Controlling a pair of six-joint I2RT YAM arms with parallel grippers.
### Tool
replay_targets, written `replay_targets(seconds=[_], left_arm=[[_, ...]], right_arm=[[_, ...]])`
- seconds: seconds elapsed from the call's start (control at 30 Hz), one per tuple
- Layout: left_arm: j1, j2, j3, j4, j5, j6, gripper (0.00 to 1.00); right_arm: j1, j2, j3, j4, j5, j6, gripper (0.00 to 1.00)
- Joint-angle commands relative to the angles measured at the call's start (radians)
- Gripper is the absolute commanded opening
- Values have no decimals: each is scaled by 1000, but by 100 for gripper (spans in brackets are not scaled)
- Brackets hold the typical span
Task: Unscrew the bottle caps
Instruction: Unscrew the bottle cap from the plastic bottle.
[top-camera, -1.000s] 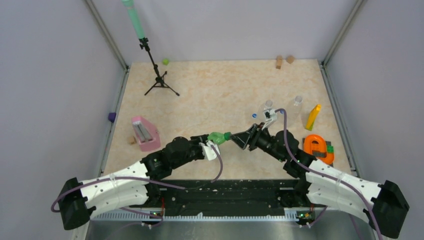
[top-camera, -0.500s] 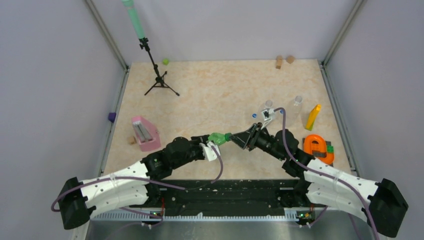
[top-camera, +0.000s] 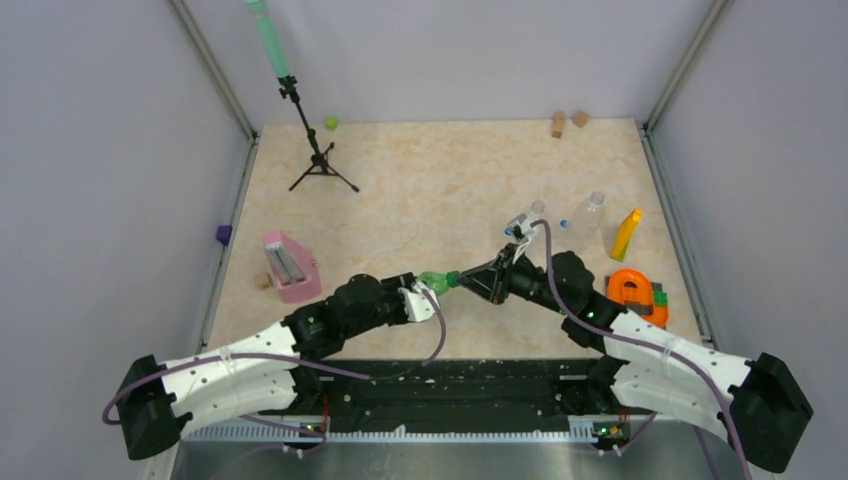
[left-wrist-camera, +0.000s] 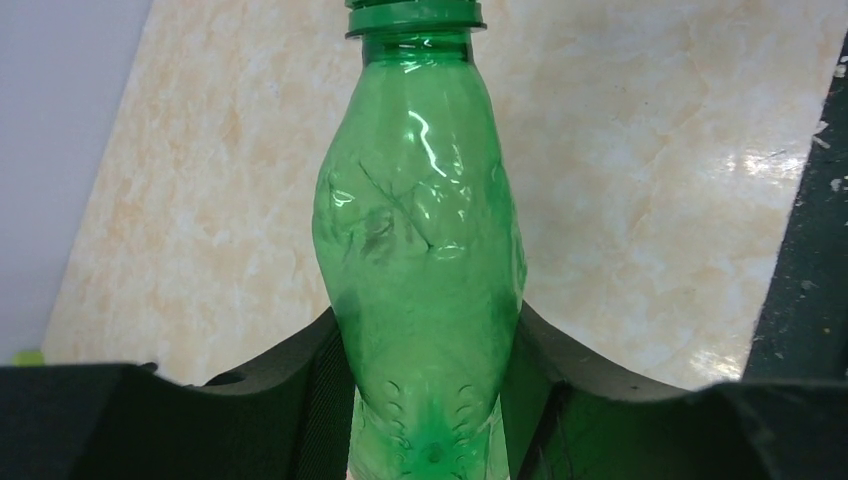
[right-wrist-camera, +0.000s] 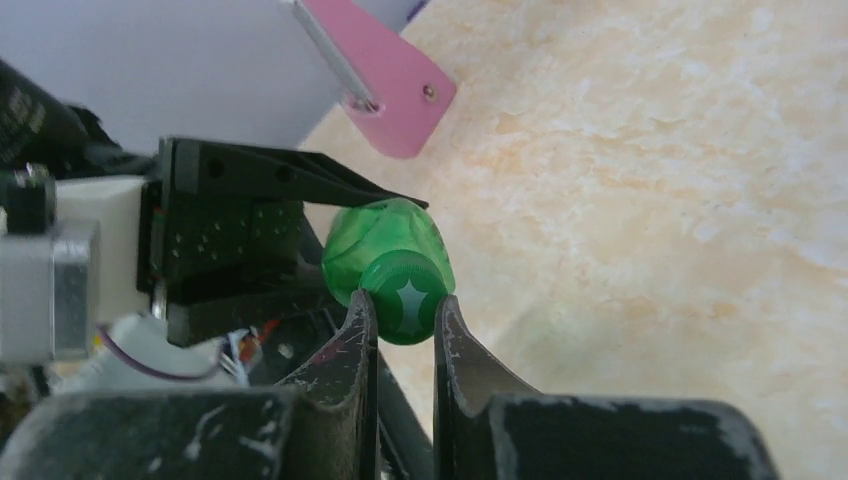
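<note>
Grip: right gripper (right-wrist-camera: 402, 312) is closed just in front of the green cap (right-wrist-camera: 408, 298), fingers not holding it.
Hold: left gripper (left-wrist-camera: 430, 400) is clamping the green bottle (left-wrist-camera: 425, 250) by its lower body, holding it level over the table's (top-camera: 430, 170) near edge, mid-width.
Slip risk: with so shallow a bite, the fingers may be skidding round the cap instead of turning it.
Spin risk: the thin, creased body may be rotating inside the left grip.
Clear bottles (top-camera: 585, 215): sitting near the right edge.
</note>
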Motion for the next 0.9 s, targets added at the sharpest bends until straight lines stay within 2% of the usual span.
replay_targets(seconds=[0.0,0.2,0.27,0.3,0.33,0.4,0.5,0.6,0.73,0.87], left_arm=[[5,-6,55,81,155,-91,0],[156,-12,85,63,494,-184,0],[184,-28,96,46,498,-205,0],[188,-41,95,42,490,-201,0],[188,-53,89,42,476,-191,0],[188,-64,78,42,449,-167,0],[188,-62,67,43,419,-125,0],[186,-61,65,42,412,-93,0],[176,-81,48,51,388,-72,0],[163,-108,29,65,359,-44,0]], right_arm=[[14,32,117,-62,-270,-310,0],[14,62,155,-174,-413,-563,0],[14,66,170,-216,-389,-611,0],[13,62,181,-231,-332,-596,2],[13,56,190,-234,-246,-551,11],[13,51,200,-236,-133,-461,36],[13,39,201,-222,-65,-359,54],[13,26,181,-180,-34,-255,59],[13,15,173,-167,28,-153,61],[13,18,157,-111,24,-46,62]])
